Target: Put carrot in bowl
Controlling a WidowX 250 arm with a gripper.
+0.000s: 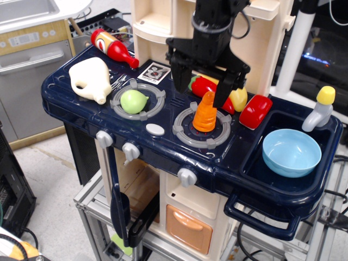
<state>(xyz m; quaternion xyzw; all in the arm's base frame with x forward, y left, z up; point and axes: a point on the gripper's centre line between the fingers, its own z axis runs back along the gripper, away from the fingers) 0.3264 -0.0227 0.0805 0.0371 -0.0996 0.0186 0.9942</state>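
The orange ridged carrot [205,112] stands upright on the right burner [202,129] of the toy stove. The light-blue bowl [291,151] sits in the dark sink at the right, with nothing in it. My black gripper [202,92] hangs open just above and behind the carrot. Its left finger [180,81] is to the carrot's upper left and its right finger [223,89] is beside the carrot's tip. It holds nothing.
A red chili pepper [209,89] and yellow banana [237,97] lie right behind the carrot. A red piece [255,111] lies between carrot and sink. A green fruit [133,101] sits on the left burner, with a white jug [91,79], ketchup bottle [112,47] and faucet [321,107] around.
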